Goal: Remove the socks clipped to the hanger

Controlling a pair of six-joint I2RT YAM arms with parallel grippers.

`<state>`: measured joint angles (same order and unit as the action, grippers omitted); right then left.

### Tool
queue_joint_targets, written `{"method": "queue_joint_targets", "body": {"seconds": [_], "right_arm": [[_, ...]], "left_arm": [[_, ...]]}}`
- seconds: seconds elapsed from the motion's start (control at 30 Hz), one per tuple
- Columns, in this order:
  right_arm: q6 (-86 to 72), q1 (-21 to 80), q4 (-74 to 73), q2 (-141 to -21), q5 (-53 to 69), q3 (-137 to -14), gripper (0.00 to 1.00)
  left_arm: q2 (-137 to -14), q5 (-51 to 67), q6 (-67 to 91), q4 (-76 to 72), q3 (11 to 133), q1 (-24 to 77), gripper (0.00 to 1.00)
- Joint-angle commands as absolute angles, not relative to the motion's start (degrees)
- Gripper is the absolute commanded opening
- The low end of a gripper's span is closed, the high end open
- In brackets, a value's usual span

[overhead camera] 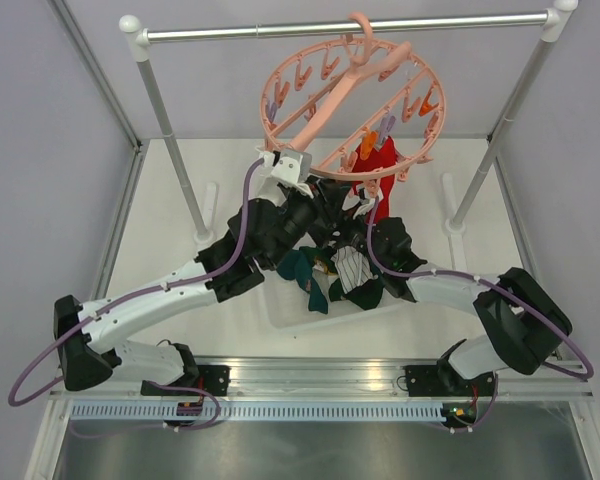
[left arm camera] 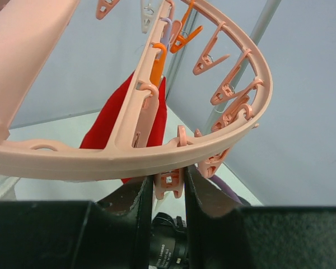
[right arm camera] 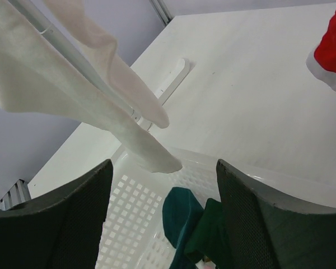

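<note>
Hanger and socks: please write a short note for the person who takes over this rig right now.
Left tool: shut on a pink clip under the ring of the hanger.
Right tool: open and empty, above the tray.
Done: teal socks and a striped sock lie in the tray.
Left: the red sock hangs from the hanger. White socks hang beside the right tool, their clips out of view.
</note>
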<state>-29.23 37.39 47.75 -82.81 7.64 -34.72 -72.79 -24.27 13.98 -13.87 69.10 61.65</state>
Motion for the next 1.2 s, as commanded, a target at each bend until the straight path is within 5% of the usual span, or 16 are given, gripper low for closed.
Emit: {"method": "queue_joint_targets", "body": {"seconds": [0.0, 0.6, 0.97, 1.17], "right_arm": [[-30.3, 37.9, 54.4, -84.5, 7.9, -37.6, 0.78], [-34.8, 38.4, 61.0, -88.2, 9.7, -38.1, 0.75], [-38.1, 39.2, 65.2, -89.9, 10.6, -36.8, 0.48], [-38.6, 39.2, 65.1, -88.7, 10.0, -35.7, 0.22]], "left_arm": [[-73.7, -22.5, 16.3, -13.8, 72.6, 61.9, 0.02], [-75.5, -21.3, 17.7, -12.5, 74.5, 61.9, 0.02], [-77.2, -20.5, 18.4, -12.6, 75.4, 62.0, 0.02], [-77.6, -20.4, 18.6, -12.6, 75.7, 61.9, 0.02]]}}
